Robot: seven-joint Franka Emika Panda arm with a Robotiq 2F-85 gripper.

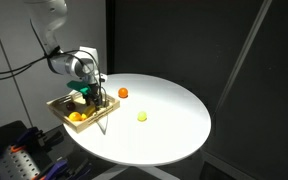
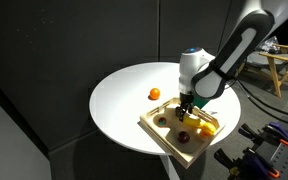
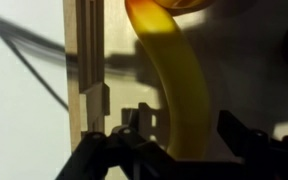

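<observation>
- The gripper (image 3: 184, 135) hangs low over the wooden tray (image 2: 184, 151) at the rim of the round white table (image 1: 169, 130).
- In the wrist view its jaws stand partly spread, one dark finger (image 3: 142, 130) on each side of a banana (image 3: 179, 90) lying lengthwise in the tray.
- The near finger sits just beside the banana's skin. On the other side a sliver of tray shows between finger and fruit, so it straddles the banana without pinching it.
- An orange fruit (image 1: 123, 93) rests on the table near the tray, and a small yellow fruit (image 1: 142, 116) lies further out.
</observation>
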